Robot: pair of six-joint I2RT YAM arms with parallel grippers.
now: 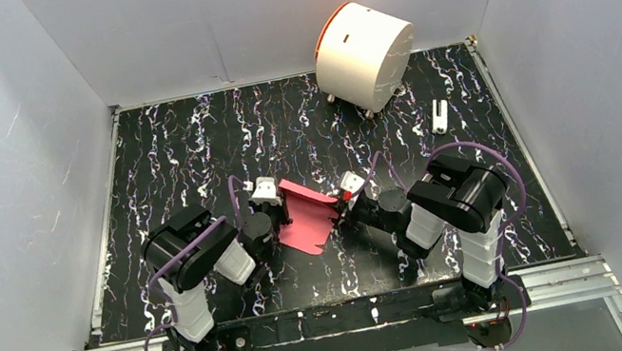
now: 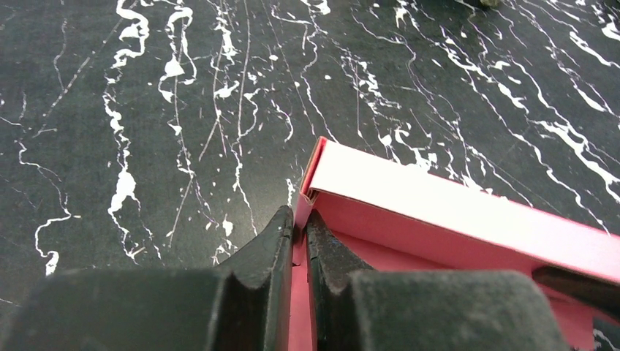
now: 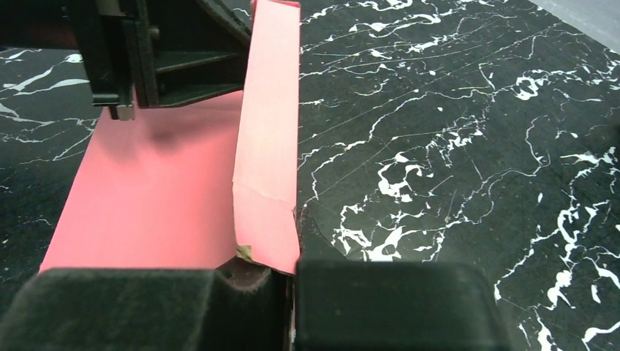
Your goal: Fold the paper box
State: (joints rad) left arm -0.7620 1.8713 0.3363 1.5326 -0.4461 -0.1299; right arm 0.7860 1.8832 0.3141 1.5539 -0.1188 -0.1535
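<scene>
The paper box (image 1: pixel 307 215) is a pink-red cardboard sheet, partly folded, lying between the two arms at the table's middle. My left gripper (image 1: pixel 264 191) is shut on its left edge. In the left wrist view the fingertips (image 2: pixel 284 228) pinch a thin upright wall of the paper box (image 2: pixel 453 212) at its corner. My right gripper (image 1: pixel 350 186) is shut on the box's right end. In the right wrist view a raised side wall of the paper box (image 3: pixel 269 146) runs away from my right gripper (image 3: pixel 289 272) toward the left gripper (image 3: pixel 157 62), beside the flat pink base.
A large white cylinder with an orange rim (image 1: pixel 363 54) lies on its side at the back of the black marbled table (image 1: pixel 187 149). A small white object (image 1: pixel 439 115) rests at the back right. White walls enclose the table on three sides.
</scene>
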